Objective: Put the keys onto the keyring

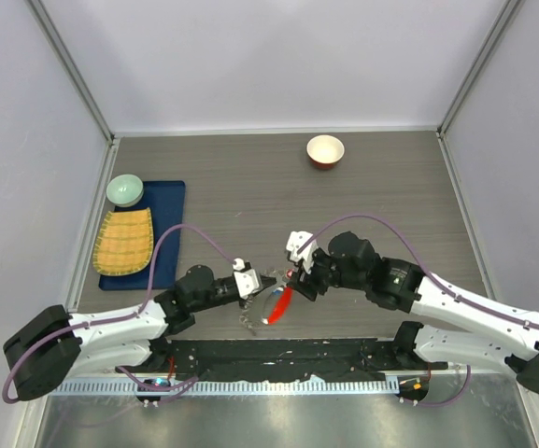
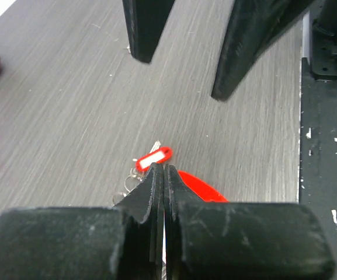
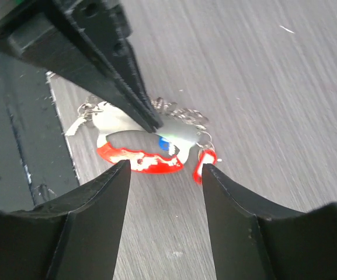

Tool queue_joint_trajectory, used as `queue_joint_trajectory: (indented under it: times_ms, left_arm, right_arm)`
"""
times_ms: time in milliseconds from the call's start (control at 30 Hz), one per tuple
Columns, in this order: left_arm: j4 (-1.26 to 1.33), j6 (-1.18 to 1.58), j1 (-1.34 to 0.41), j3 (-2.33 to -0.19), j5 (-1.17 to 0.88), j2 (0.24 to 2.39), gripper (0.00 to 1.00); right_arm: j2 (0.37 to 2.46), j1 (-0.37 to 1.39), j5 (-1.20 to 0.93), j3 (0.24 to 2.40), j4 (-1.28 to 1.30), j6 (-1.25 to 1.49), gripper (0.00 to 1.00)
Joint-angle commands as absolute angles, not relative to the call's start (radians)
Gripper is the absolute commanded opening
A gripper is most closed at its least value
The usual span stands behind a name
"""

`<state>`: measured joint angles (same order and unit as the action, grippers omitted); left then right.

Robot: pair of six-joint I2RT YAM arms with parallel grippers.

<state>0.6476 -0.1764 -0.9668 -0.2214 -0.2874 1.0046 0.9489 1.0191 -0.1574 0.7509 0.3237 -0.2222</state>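
The grey wood-grain bench (image 1: 250, 187) is closed in by pale walls along its left, far and right edges. A black strip (image 1: 278, 359) runs along the near edge. Just beyond that strip, at about the middle of the near edge, is the small cluster. In it is the keyring, a red curved bar joined to a silvery metal loop (image 3: 139, 161). Touching it are a blue-headed key (image 3: 165, 140), a small red tag-like key with a white label (image 2: 154, 157) and thin silvery metal keys (image 3: 180, 114).

The two arms meet over this spot from either side. The left fingers (image 2: 156, 182) are clenched tight together with their tips pointing nearly level at a flat silvery piece of the cluster, up off the bench. I cannot tell whether that piece is pinched between them. The right fingers (image 3: 118, 178) are spread apart and hang just above the red bar, one on either side of it, with the red tag-like key beside one tip. The two pairs of tips are very near each other, with only the cluster between them.

From the cluster to the far edge the bench surface shows uncovered. A red-rimmed white bowl (image 1: 325, 150) stands near the far edge, right of the middle and well apart from the arms. Along the left edge lies a dark blue tray (image 1: 168, 201). It carries a pale green bowl (image 1: 125, 190) at its far end and a yellow woven mat (image 1: 125, 241) nearer. The tray lies near the left arm's forearm.
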Motion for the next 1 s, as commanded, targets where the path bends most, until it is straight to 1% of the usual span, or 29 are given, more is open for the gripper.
queue_joint_trajectory:
  times_ms: [0,67,167,233,267,333,367,400,433,467,500,567,600,667,700,800,967]
  left_arm:
    - [0.703,-0.282,-0.968,-0.207,-0.226,0.983,0.0]
    - [0.674,-0.296,-0.968,-0.218,-0.21,0.991,0.0]
    - [0.669,-0.238,-0.968,-0.219,-0.152,1.002,0.0]
    - [0.699,-0.129,-0.968,-0.195,-0.076,0.991,0.09]
    - [0.703,-0.092,-0.968,-0.187,0.034,0.983,0.12]
    - [0.672,-0.014,-0.968,-0.176,0.148,0.953,0.21]
    - [0.651,-0.005,-0.966,-0.176,0.254,0.94,0.25]
    - [0.611,0.027,-0.959,-0.176,0.293,0.93,0.32]
    - [0.592,0.072,-0.951,-0.176,0.337,0.916,0.35]
    - [0.575,0.101,-0.94,-0.175,0.374,0.891,0.38]
    - [0.537,0.138,-0.908,-0.173,0.427,0.875,0.43]
    - [0.503,0.239,-0.867,-0.152,0.442,0.817,0.47]
    - [0.467,0.273,-0.821,-0.141,0.437,0.795,0.53]
    - [0.425,0.36,-0.775,-0.109,0.428,0.74,0.57]
    - [0.376,0.383,-0.738,-0.101,0.431,0.685,0.61]
    - [0.318,0.428,-0.694,-0.063,0.459,0.568,0.66]
    - [0.258,0.411,-0.687,-0.049,0.497,0.414,0.67]
  right_arm:
    - [0.933,1.022,0.041,0.816,0.336,-0.109,0.59]
    - [0.946,1.02,0.038,0.818,0.337,-0.078,0.59]
    - [0.992,1.016,0.038,0.819,0.338,-0.029,0.59]
    - [1.049,1.017,0.025,0.816,0.325,-0.006,0.59]
    - [1.067,1.016,0.022,0.816,0.307,-0.003,0.59]
    - [1.123,1.015,0.029,0.812,0.255,0.031,0.59]
    - [1.138,1.012,0.035,0.805,0.227,0.04,0.58]
    - [1.163,1.012,0.035,0.804,0.203,0.063,0.58]
    - [1.19,1.009,0.031,0.807,0.168,0.075,0.57]
    - [1.26,1.009,0.025,0.831,0.16,0.092,0.55]
    - [1.296,1.009,0.022,0.847,0.156,0.107,0.53]
    - [1.391,1.009,0.014,0.888,0.146,0.167,0.51]
    - [1.413,1.009,0.015,0.896,0.137,0.19,0.5]
    - [1.459,1.009,0.014,0.917,0.114,0.259,0.49]
    - [1.5,1.009,0.014,0.928,0.117,0.274,0.48]
    - [1.564,1.009,0.014,0.975,0.13,0.316,0.47]
    - [1.65,1.009,0.015,1.083,0.192,0.325,0.41]
